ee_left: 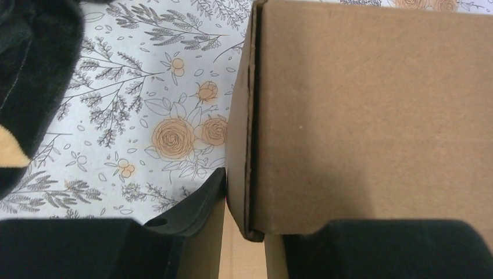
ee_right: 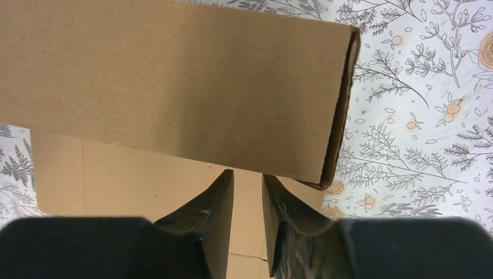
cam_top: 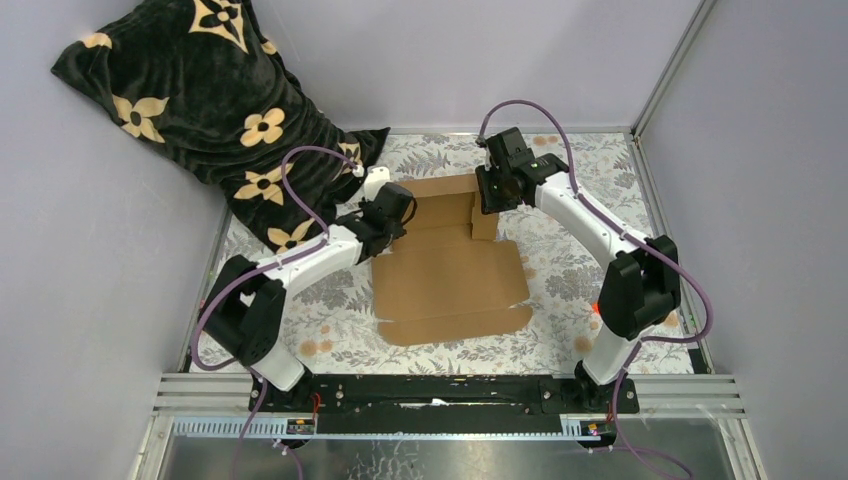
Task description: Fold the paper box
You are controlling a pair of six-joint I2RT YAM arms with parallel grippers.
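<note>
The paper box is a brown cardboard sheet in the middle of the table. Its near half lies flat and its far half has flaps raised. My left gripper is at the far left side. In the left wrist view the folded double side wall stands between the jaws of my left gripper, with the left fingertip touching it. My right gripper is at the far right side. In the right wrist view my right gripper has a narrow empty gap, its tips just under a raised flap.
A black blanket with cream flowers is piled at the far left, reaching close to the left arm. A floral cloth covers the table. A small orange spot shows beside the right arm. Walls and a metal frame enclose the table.
</note>
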